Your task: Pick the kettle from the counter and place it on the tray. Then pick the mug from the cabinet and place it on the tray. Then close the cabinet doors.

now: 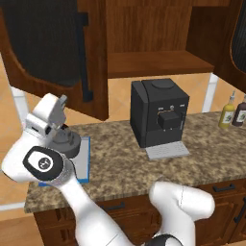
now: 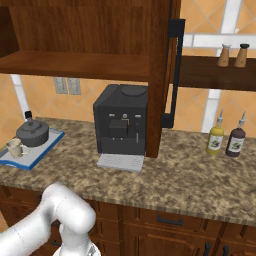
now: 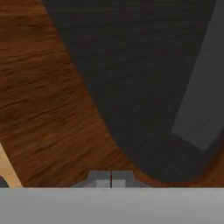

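Observation:
The dark grey kettle (image 1: pixel 66 142) (image 2: pixel 32 132) stands on the blue-rimmed tray (image 1: pixel 85 158) (image 2: pixel 44 144) at the left end of the counter (image 1: pixel 125 161) (image 2: pixel 180 175). Beside the kettle on the tray sits the cream mug (image 2: pixel 15 147). My gripper (image 1: pixel 63 100) (image 3: pixel 111 178) is raised above the tray, pointing up at the open left cabinet door (image 1: pixel 53 48) (image 3: pixel 52 113). Its fingertips meet with nothing between them. Close ahead are the door's black panel (image 3: pixel 131 78) and bar handle (image 3: pixel 201 87). The cabinet shelf (image 1: pixel 153 65) (image 2: pixel 75 65) is bare. The right door (image 1: pixel 235 38) (image 2: pixel 160 75) also stands open.
A tall black coffee machine (image 1: pixel 158 113) (image 2: pixel 122 125) stands mid-counter under the shelf. Two sauce bottles (image 1: pixel 228 113) (image 2: pixel 216 139) stand at the right end. Salt and pepper shakers (image 2: pixel 226 55) sit on a side shelf.

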Available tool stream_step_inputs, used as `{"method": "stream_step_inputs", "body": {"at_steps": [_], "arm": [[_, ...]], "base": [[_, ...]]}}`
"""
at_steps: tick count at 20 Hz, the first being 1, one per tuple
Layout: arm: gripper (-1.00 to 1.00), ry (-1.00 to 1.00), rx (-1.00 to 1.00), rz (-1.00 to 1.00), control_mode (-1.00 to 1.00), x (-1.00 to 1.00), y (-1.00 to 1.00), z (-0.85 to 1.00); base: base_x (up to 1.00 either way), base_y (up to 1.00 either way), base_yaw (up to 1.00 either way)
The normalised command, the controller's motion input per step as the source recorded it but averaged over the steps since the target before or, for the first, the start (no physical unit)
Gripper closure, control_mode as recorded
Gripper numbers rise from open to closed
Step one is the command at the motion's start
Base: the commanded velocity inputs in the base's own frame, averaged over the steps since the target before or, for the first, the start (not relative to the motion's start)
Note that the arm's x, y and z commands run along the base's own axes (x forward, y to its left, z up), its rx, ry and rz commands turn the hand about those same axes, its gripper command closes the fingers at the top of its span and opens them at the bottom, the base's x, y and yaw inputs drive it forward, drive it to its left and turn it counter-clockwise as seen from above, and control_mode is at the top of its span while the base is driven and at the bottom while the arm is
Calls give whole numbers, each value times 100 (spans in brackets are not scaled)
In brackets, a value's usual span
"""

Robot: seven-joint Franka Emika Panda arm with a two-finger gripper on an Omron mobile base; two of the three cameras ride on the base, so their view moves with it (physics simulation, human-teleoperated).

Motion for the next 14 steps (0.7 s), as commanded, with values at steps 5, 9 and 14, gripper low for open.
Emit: {"method": "stream_step_inputs", "body": {"at_steps": [5, 9, 14], "arm": [[100, 44, 0, 12, -100, 16, -73, 35], [100, 44, 0, 16, -100, 25, -61, 44], [100, 42, 0, 26, -100, 49, -37, 47]], "base": [[0, 0, 0], [0, 0, 0], [0, 0, 0]]}}
